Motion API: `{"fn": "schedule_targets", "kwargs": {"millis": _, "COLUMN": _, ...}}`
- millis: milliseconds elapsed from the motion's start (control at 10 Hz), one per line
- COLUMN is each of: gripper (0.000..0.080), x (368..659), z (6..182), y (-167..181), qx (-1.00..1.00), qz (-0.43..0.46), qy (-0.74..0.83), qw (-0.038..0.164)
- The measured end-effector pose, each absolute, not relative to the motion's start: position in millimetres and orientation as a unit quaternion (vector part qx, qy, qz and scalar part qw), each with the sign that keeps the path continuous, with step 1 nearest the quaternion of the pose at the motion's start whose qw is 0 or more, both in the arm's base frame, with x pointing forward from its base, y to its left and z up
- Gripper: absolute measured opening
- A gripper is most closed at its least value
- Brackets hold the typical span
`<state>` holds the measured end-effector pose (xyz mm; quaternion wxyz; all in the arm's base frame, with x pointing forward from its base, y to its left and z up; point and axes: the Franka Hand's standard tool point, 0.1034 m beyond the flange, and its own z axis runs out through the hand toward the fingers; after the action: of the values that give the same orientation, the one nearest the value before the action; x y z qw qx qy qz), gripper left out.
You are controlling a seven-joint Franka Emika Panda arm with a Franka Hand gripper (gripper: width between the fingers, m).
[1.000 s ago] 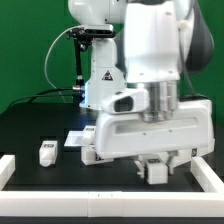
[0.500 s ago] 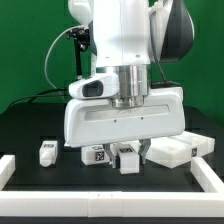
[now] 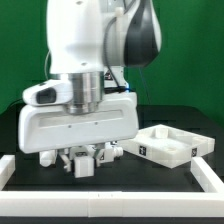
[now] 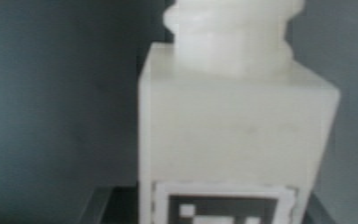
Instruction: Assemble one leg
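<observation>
My gripper (image 3: 82, 160) hangs low over the black table at the exterior view's left, shut on a white leg (image 3: 83, 171) and holding it near the table surface. In the wrist view the leg (image 4: 229, 110) fills the picture: a white block with a round peg at one end and a black-and-white tag at the other. It sits between my gripper's (image 4: 229, 212) dark fingers (image 4: 119, 208). Other legs lie just behind the hand, one (image 3: 45, 158) on its left and one (image 3: 110, 154) on its right, both partly hidden.
The large white square tray-like part (image 3: 170, 146) lies on the table at the exterior view's right. White rails edge the table on the left (image 3: 7, 170) and right (image 3: 208, 172). The robot's base and cables stand at the back.
The arm has swung from beside the tray-like part toward the exterior view's left, carrying the leg with it. The tray-like part is now uncovered.
</observation>
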<state>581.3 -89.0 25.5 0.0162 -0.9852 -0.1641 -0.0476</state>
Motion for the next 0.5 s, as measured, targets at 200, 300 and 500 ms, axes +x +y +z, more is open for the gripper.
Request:
{"fn": "schedule_targets", "kwargs": {"millis": 200, "gripper": 0.0287, "x": 577, "z": 9.8, "y": -105, "qx": -0.985, "qz": -0.054, "qy": -0.162, "qw": 0.009}}
{"fn": "schedule_targets", "kwargs": {"millis": 300, "gripper": 0.0287, "x": 578, "z": 6.2, "y": -104, "qx": -0.984, "qz": -0.053, "qy": -0.171, "qw": 0.009}}
{"fn": "schedule_targets", "kwargs": {"millis": 500, "gripper": 0.0366, "x": 578, "z": 5.6, "y": -105, "qx": -0.983, "qz": -0.053, "qy": -0.175, "qw": 0.009}}
